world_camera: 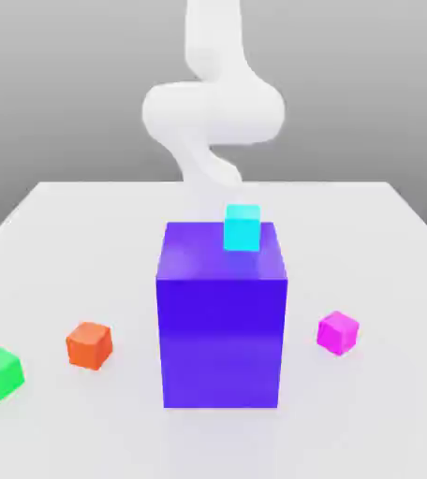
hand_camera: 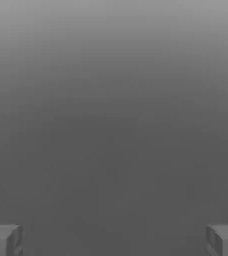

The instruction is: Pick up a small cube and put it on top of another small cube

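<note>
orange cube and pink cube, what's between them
In the exterior view, the big purple block stands between the orange cube and the pink cube.

simulated tabletop, plain grey backdrop

Cut off by the top edge in the exterior view: the white arm. Lower end of it hidden behind the big purple block and the cyan cube sitting on that block. In the hand view, two grey fingertips cut off at the bottom corners, wide apart.
</note>
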Action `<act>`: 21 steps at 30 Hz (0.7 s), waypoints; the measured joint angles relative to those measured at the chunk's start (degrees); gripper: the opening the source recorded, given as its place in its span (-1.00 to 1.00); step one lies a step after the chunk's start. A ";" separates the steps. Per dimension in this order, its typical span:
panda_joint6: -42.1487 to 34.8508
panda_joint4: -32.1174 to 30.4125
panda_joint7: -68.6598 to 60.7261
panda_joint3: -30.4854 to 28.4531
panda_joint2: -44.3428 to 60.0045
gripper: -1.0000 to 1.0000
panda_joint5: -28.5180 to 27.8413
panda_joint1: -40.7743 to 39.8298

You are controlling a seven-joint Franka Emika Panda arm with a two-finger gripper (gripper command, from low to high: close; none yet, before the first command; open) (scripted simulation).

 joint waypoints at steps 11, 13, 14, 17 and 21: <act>13.39 -15.20 -4.63 4.58 16.47 0.00 6.57 11.97; 15.81 -17.92 -5.17 5.91 19.38 0.00 7.41 14.06; 17.02 -19.29 -5.37 6.61 20.84 0.00 7.74 15.10; 20.68 -23.38 -5.78 8.95 25.18 0.00 8.48 17.98; 25.64 -28.87 -5.41 12.32 30.91 0.00 8.27 21.35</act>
